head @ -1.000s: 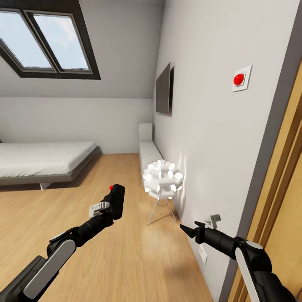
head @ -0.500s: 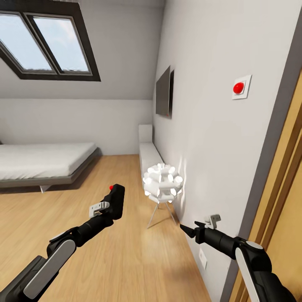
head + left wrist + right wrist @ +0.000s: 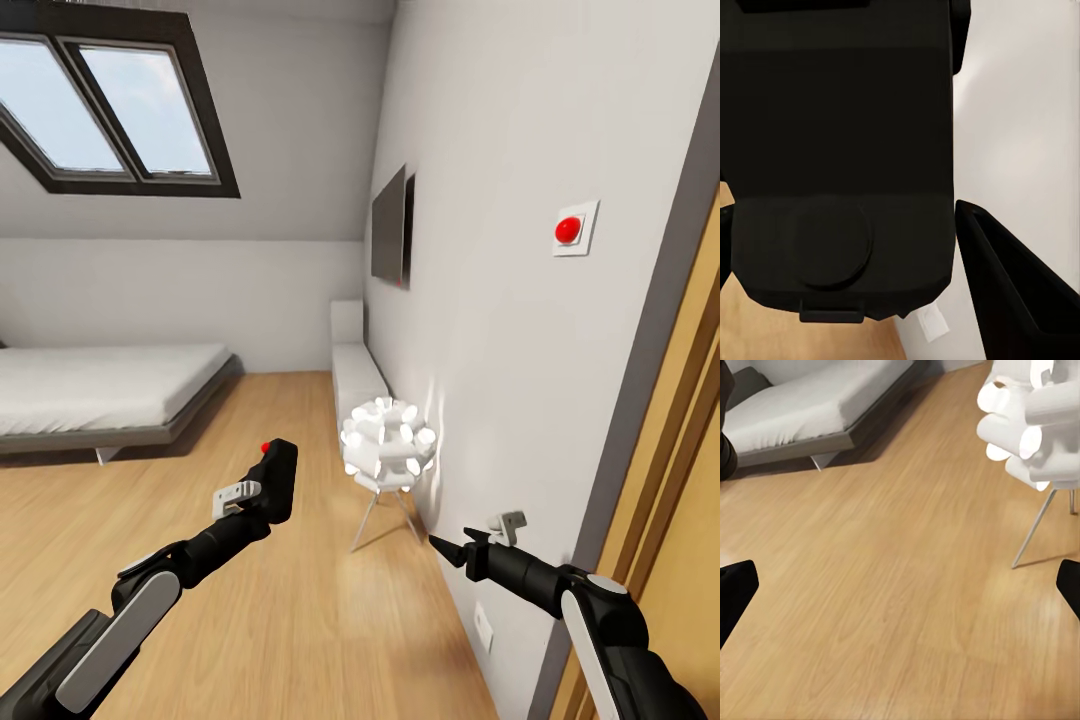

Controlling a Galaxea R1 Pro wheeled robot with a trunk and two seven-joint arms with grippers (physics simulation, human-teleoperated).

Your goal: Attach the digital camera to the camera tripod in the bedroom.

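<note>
**Camera in hand, robot rising in place in the bedroom**

Far left, high up, there's the dark-framed slanted skylight [image 3: 110,105] set in the sloped ceiling, pale sky behind the glass. Below it lies the low grey platform bed [image 3: 100,395] with its pale mattress, resting on the light wood plank floor [image 3: 290,620]; the right wrist view catches the bed's corner too [image 3: 817,420].

Now the left arm, reaching forward over the floor, and its left hand [image 3: 262,500] is clamped on the small black compact digital camera [image 3: 279,480], which is held upright and well clear of the floor, bright red button on top. In the left wrist view the camera's black body [image 3: 840,150] sits right up against the lens, with one dark finger [image 3: 1012,277] beside it.

Moving right: a white low cabinet [image 3: 355,370] runs along the light grey wall, and a flat dark screen [image 3: 390,225] hangs on that wall above it. Nearer to us stands a white clustered-petal floor lamp on thin metal legs [image 3: 388,450], just beside the wall; the right wrist view shows it too [image 3: 1035,420].

The right hand [image 3: 447,550] stretches out low beside the wall, its black fingertips spread wide at the edges of the right wrist view, nothing between them. Higher on the wall is a white square plate with a round red button [image 3: 575,228], and at far right a light wood door frame [image 3: 680,480].
</note>
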